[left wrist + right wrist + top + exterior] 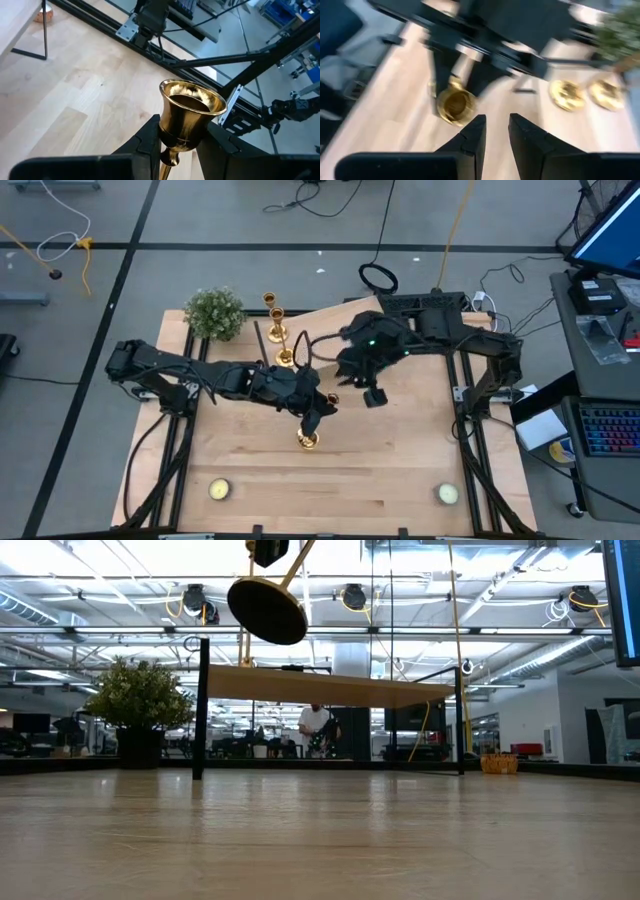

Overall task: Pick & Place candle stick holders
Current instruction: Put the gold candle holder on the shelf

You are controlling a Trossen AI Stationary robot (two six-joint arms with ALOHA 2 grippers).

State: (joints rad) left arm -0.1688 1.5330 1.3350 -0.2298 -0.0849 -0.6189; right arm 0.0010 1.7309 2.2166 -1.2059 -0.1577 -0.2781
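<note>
My left gripper (312, 420) is over the middle of the table, shut on one gold candle stick holder (192, 107), whose cup shows just past the fingers. Seen from the low view, its dark round base (266, 610) hangs high above the wood. Two more gold holders (276, 320) (285, 358) stand on their bases at the back, next to a small plant (215, 313). My right gripper (372, 395) hovers to the right of the held holder. Its fingers (470, 135) are a narrow gap apart, and nothing is between them. My left gripper pinches the holder's neck just below the cup (172, 142) between its two fingers. The fingers come from the table's left, slanting down. The holder is lifted clear of the table and tilted, with its cup past the fingertips and its base (266, 610) in the air.
A pale raised board (340, 315) on thin dark legs (200, 710) stands at the back of the table. Two pale tealights (220, 490) (447, 494) lie near the front corners. Black frame rails (470, 450) run along both sides.
</note>
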